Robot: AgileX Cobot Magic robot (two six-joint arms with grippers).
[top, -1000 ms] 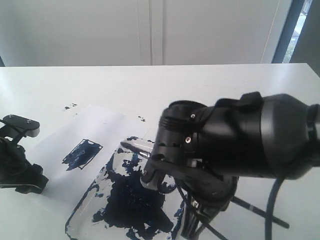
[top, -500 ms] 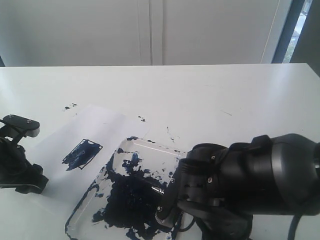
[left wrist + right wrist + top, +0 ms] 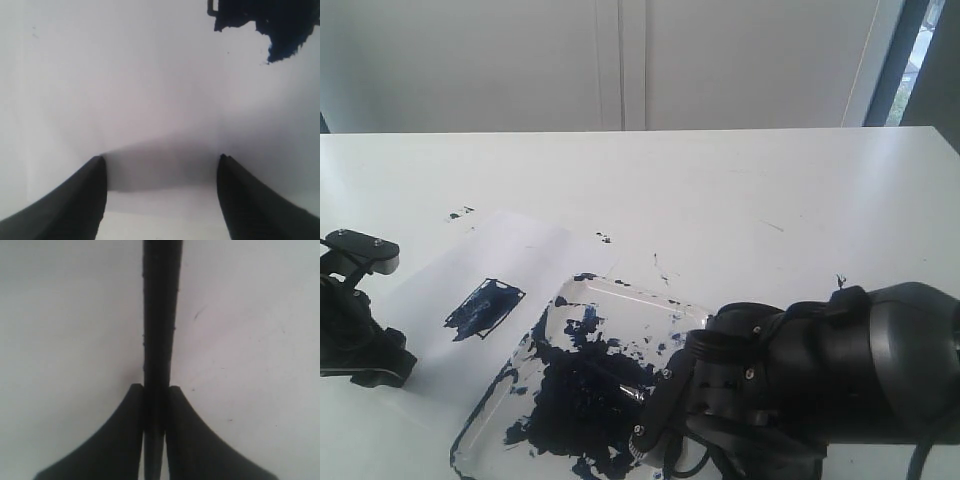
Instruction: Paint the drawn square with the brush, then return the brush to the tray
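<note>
Currently the right pincer (image 3: 156, 390) is clamping the brush (image 3: 159, 315), whose long axis is running crosswise to the way its jaws point. That arm is crowding the near right corner of the tray (image 3: 620, 288), which is holding a dark blue-black paint blotch (image 3: 580, 395). The left pincer (image 3: 161, 165) is hovering with jaws apart and empty over paper (image 3: 510, 245), beside the painted drawn square (image 3: 485, 305).

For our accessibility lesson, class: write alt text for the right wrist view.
The right gripper is shut on the brush, whose thin black handle runs from top to bottom across the view between its two dark fingers. Behind it lies a white surface with a few faint specks.
</note>
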